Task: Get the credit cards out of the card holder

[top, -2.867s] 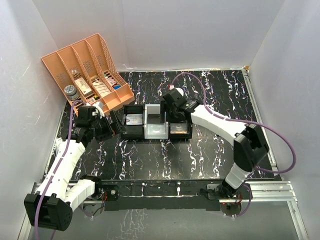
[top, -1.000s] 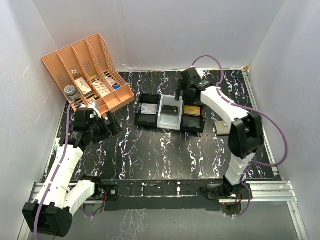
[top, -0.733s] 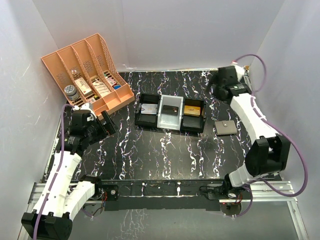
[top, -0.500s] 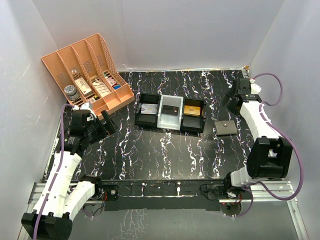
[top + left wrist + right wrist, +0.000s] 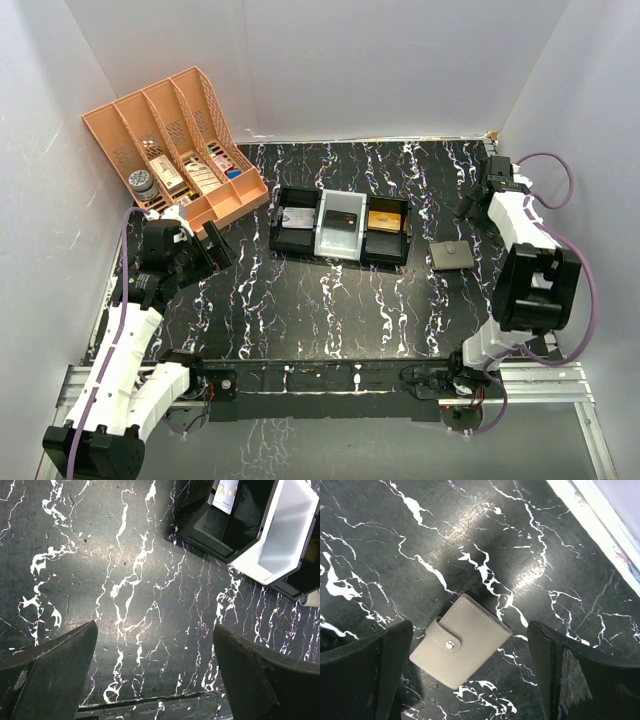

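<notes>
**Item 1. Left gripper [image 5: 155, 630].**
- State: spread wide and empty, over bare tabletop [image 5: 330, 300], just in front of the orange lattice organiser [image 5: 175, 140].
- Hazard: it is well apart from the card holder. To pin the holder down it would need a long reach past the tray.

**Item 2. Black tray [image 5: 272, 228].**
- State: three compartments, one of the credit cards [image 5: 293, 217] lying flat in each: pale, dark, orange.
- Hazard: a sweeping arm could clip the tray wall and shove it along, cards and all.

**Item 3. Card holder [image 5: 461, 647].**
- State: flat on the tabletop to the right of the tray, folded shut, tab snapped. Whether a card is inside cannot be told.
- Hazard: if one is inside, the snap must be undone. The holder is thin and the surface looks slick, so a one-sided nudge would likely skate it away instead of opening it.

**Item 4. Right gripper [image 5: 470, 627].**
- State: spread wide and empty, above the holder and apart from it.
- Hazard: the arm is folded close to the right wall with its cable [image 5: 548, 154] looped beside it. There is little room to swing, and the loop might snag.

**Surface.** Black with white veins like marble, glossy, with glare patches. A metal rail [image 5: 565, 375] runs along the near edge.

**Room.** Plain white walls [image 5: 350, 60] on three sides.
</notes>
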